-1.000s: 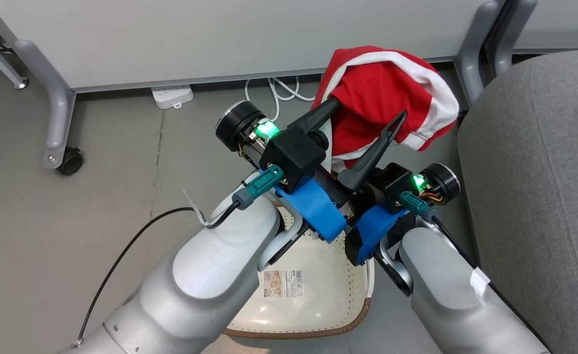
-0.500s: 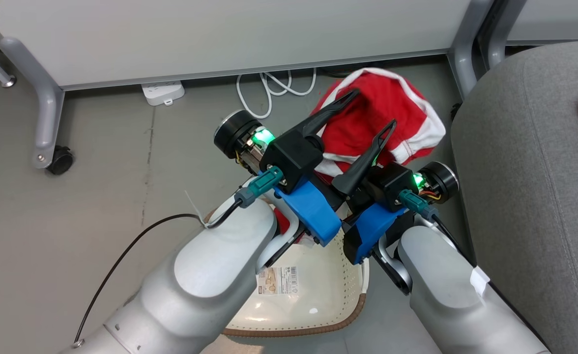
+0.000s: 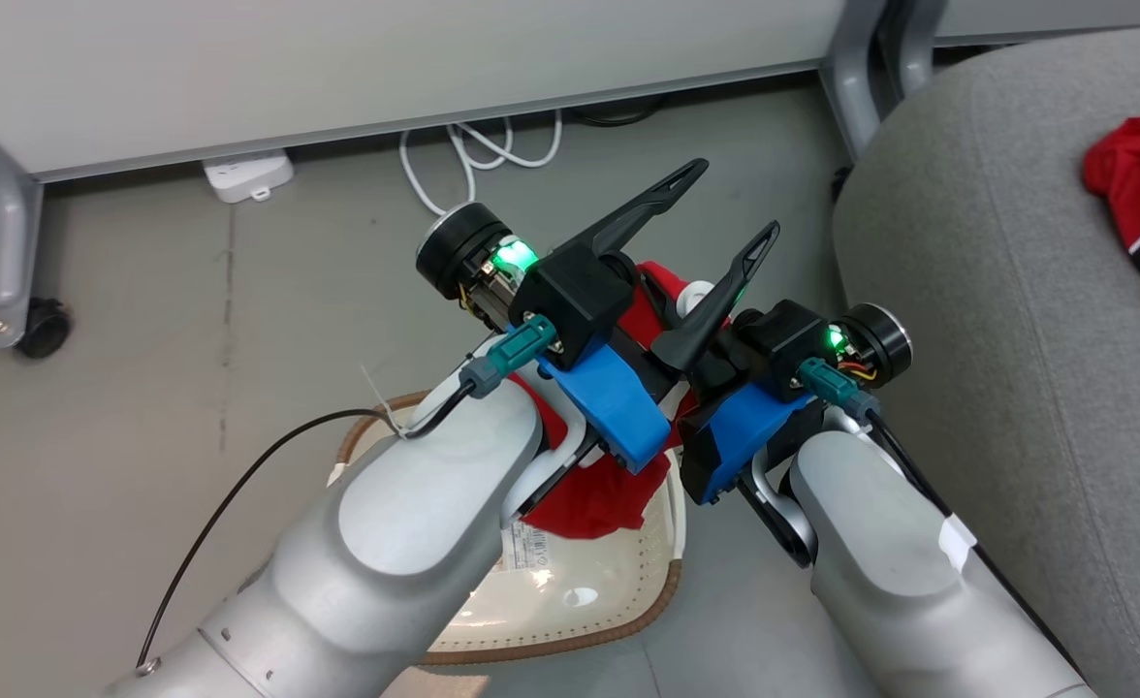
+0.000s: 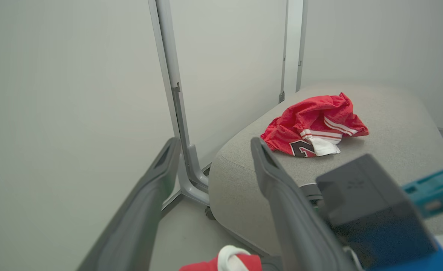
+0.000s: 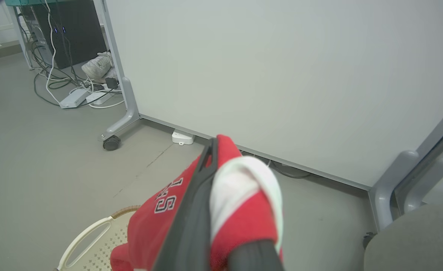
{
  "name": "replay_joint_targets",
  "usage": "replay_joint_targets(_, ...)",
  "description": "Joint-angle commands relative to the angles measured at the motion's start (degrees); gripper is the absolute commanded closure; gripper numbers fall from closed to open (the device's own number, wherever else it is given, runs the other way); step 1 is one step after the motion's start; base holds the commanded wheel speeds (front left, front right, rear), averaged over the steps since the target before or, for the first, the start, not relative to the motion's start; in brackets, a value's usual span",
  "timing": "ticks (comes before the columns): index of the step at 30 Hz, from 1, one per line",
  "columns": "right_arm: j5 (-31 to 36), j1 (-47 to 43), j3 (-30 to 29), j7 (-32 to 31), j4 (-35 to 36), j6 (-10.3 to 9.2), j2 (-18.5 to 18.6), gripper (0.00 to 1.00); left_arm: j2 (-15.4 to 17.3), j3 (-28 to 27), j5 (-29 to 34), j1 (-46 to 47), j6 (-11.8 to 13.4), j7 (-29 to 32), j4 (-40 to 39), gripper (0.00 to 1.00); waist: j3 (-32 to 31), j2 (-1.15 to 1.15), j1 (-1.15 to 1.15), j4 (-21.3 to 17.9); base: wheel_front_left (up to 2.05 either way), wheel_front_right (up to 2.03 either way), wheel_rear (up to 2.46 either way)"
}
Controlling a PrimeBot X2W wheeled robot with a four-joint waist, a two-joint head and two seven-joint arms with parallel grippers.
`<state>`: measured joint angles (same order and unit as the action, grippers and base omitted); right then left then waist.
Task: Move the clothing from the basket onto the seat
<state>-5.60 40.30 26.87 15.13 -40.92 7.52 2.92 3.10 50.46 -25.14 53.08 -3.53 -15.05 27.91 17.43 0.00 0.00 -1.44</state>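
Observation:
One red garment point(image 3: 597, 496) with white trim hangs from under my crossed grippers down over the cream basket point(image 3: 570, 635). In the right wrist view this garment point(image 5: 244, 222) is draped around my right gripper point(image 5: 221, 150), which is shut on it; printed letters show on the cloth. My left gripper point(image 4: 214, 143) stands open with nothing between its fingers point(image 4: 281, 199), just above the garment's white-trimmed edge point(image 4: 229, 261). The second red garment point(image 4: 313, 128), with a black-and-white mark, lies crumpled on the grey sofa seat point(image 4: 394, 124). From the head camera the left point(image 3: 667, 194) gripper points up and to the right, the right gripper up and to the left.
A white partition wall on grey wheeled legs point(image 3: 8, 242) stands behind. A power strip point(image 3: 245, 174) and white cables point(image 3: 478, 155) lie on the floor at its foot. The sofa point(image 3: 997, 291) fills the right side, close to my right arm.
The garment, earlier spread out beneath and beyond the left gripper's fingers, has dropped to hang below them over the basket, and the left gripper's fingers are free of it. The head camera has turned right.

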Motion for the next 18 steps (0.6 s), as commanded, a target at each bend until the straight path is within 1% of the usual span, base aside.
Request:
replay_joint_targets(1, -0.5, 1.0, -0.3, 0.0, 0.5, -0.06, -0.1, 1.00, 0.5, 0.0, 0.2, 0.8, 0.1, -0.2, 0.1, 0.00, 0.7, 0.00, 0.00, -1.4, 0.00, 0.00, 0.00)
replay_joint_targets(10, -1.1, -0.2, -3.0, 0.0, 3.2, -0.06, -0.1, 1.00, 1.5, 0.7, 0.5, 1.9, 0.0, 0.2, 0.5, 0.00, 3.1, 0.00, 0.00, -7.9, 0.00, 0.00, 0.00)
replay_joint_targets(18, -1.3, -1.8, -6.8, 0.0, 6.0, -0.06, -0.1, 1.00, 2.5, 1.7, 0.8, 2.5, -0.2, 1.2, 0.3, 0.00, 4.5, 0.00, 0.00, -14.1, 0.00, 0.00, 0.00)
